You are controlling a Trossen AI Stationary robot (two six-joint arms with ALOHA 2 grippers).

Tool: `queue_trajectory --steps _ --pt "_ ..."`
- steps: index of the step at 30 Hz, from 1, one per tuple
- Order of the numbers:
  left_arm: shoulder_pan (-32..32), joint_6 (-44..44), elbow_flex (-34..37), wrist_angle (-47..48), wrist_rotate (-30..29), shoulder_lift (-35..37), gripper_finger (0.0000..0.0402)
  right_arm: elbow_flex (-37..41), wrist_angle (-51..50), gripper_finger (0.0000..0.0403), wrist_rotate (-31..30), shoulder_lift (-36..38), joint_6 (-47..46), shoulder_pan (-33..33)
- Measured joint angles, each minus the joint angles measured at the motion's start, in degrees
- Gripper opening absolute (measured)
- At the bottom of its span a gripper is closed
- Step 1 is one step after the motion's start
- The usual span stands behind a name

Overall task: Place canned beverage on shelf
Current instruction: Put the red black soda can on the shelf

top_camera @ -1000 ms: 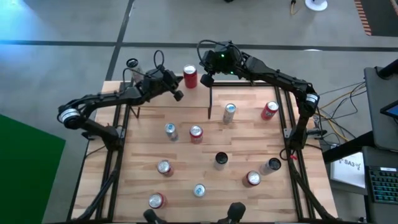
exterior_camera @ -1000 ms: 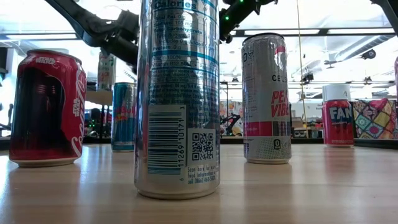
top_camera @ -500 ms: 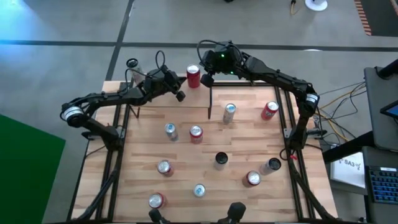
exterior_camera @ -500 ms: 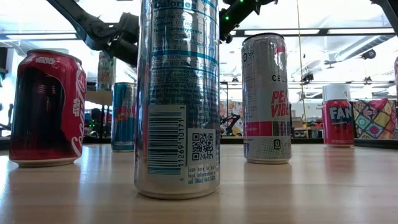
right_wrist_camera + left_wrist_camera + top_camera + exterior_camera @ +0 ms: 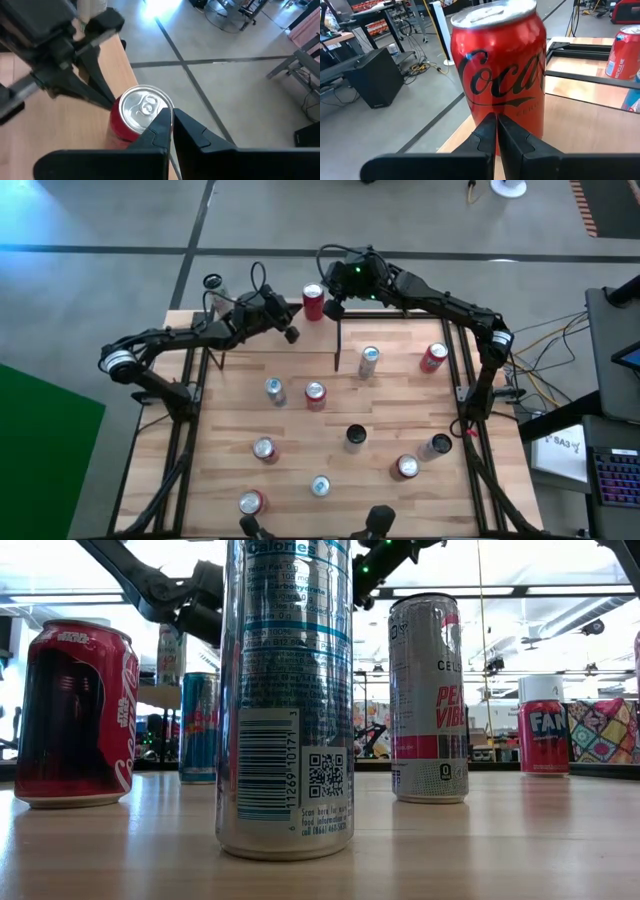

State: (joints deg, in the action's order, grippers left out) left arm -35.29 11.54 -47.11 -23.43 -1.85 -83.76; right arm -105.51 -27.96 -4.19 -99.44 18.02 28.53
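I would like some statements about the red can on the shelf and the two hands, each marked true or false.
1. The red Coca-Cola can stands upright on the shelf. True.
2. The left hand is wide open. False: its fingers are shut, right in front of the can.
3. The right hand hovers above the can's top. True.
4. The right hand holds the can. False: its fingers are shut together and grip nothing.

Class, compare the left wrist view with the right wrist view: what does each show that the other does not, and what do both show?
Only the left wrist view shows the red can's Coca-Cola lettering and a second red can farther off. Only the right wrist view shows the left gripper beside that can. Both show the same red can on the shelf, and closed jaws in front.
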Motion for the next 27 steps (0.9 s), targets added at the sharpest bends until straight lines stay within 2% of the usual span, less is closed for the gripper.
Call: queue_trajectory --steps 8,23,27 --pt "-1.0 2.5 0.0 0.6 -0.7 0.7 0.0000 0.0 -1.3 0.0009 0.0 0.0 0.1 0.0" --pt "-1.1 -2.0 0.0 -4.2 -0.6 -3.4 0.0000 0.0 -1.5 0.0009 0.0 0.0 0.7 0.0" --pt "-1.1 -2.0 0.0 -5.1 1.0 -4.0 0.0000 0.0 -1.5 0.0009 0.0 0.0 0.7 0.0"
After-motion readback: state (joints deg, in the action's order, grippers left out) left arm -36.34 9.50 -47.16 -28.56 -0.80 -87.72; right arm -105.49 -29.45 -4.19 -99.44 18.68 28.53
